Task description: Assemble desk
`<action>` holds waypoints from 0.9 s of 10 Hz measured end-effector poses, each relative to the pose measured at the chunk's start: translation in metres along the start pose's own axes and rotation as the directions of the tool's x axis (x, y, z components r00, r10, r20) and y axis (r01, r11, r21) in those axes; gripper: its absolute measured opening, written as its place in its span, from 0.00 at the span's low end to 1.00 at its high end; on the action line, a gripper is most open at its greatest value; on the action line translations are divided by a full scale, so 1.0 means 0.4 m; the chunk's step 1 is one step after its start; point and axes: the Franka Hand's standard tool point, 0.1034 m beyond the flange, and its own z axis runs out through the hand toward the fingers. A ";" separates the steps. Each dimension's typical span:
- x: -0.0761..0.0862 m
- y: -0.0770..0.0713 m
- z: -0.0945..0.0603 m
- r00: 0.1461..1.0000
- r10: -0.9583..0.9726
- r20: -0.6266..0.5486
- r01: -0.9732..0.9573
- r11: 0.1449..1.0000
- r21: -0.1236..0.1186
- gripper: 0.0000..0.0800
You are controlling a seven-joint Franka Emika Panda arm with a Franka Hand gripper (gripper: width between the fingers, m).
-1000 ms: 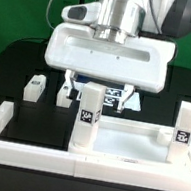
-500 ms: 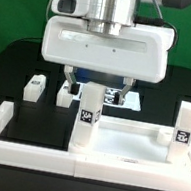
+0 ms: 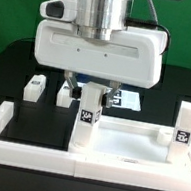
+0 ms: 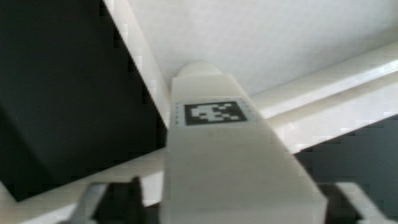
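Gripper (image 3: 93, 89) hangs spread, its fingers (image 4: 107, 203) flanking but not touching the upright tagged leg (image 3: 85, 120) at its 6 o'clock. That leg stands on the desk panel (image 3: 130, 148), at the panel's 9 o'clock end.

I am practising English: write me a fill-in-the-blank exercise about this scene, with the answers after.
1. The upright legs standing on the panel number ___.
2. The loose legs lie on the ___ table.
3. The open gripper hangs above an upright ___.
Answers: two; black; leg.
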 end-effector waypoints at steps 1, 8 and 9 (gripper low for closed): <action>0.000 0.000 0.001 0.998 0.055 0.000 -0.055 0.998 0.000 0.40; 0.002 -0.009 0.005 0.661 0.750 0.014 -0.751 0.661 0.010 0.36; 0.001 -0.012 0.007 0.509 0.860 0.040 -0.861 0.509 0.022 0.36</action>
